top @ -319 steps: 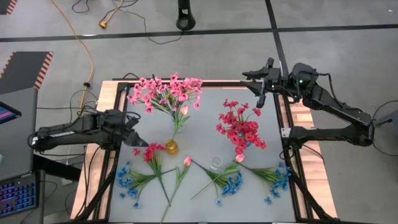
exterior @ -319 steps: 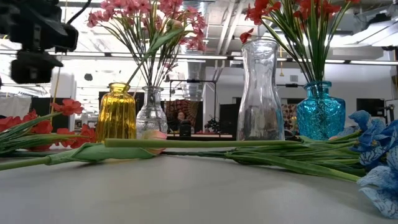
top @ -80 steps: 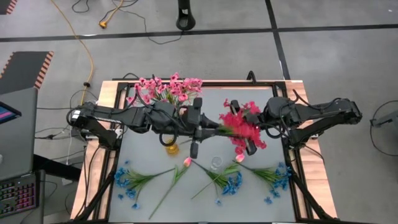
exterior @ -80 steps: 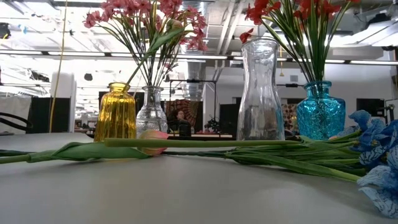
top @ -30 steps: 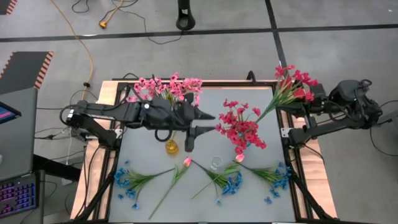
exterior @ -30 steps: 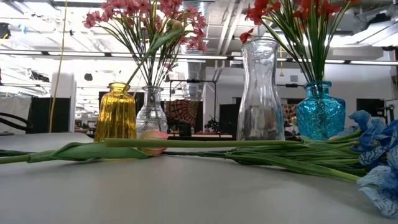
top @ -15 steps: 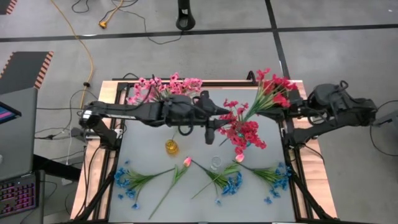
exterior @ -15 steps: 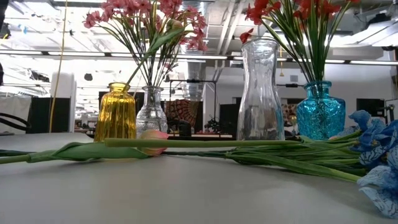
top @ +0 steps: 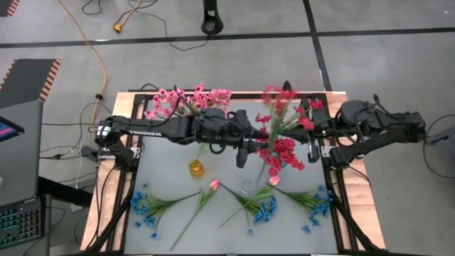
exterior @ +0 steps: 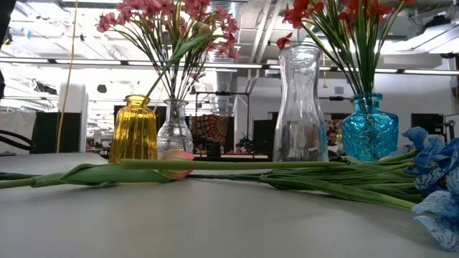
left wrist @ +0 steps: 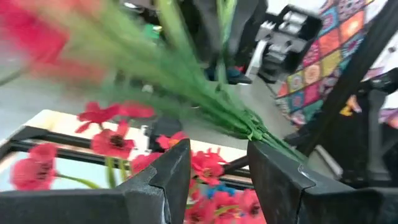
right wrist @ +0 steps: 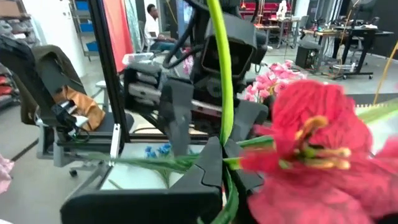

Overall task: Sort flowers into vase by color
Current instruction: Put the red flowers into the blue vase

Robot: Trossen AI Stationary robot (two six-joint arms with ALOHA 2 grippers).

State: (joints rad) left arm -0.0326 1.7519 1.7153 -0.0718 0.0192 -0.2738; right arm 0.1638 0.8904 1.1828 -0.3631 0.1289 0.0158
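Both arms and a red bunch (top: 283,107) crowd mid-table above the vases (exterior: 301,107).

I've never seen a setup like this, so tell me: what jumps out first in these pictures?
The two dark arms meeting over the middle of the table: the right tool is shut on a red sprig held up in the air, and the left tool stands open right by its stems. Around them, pink flowers fan out at the far side, and blue flowers lie along the near edge.

Grey floor (top: 213,64) crossed by dark tape lines (top: 178,40), a yellow cable (top: 92,50) trailing across it.
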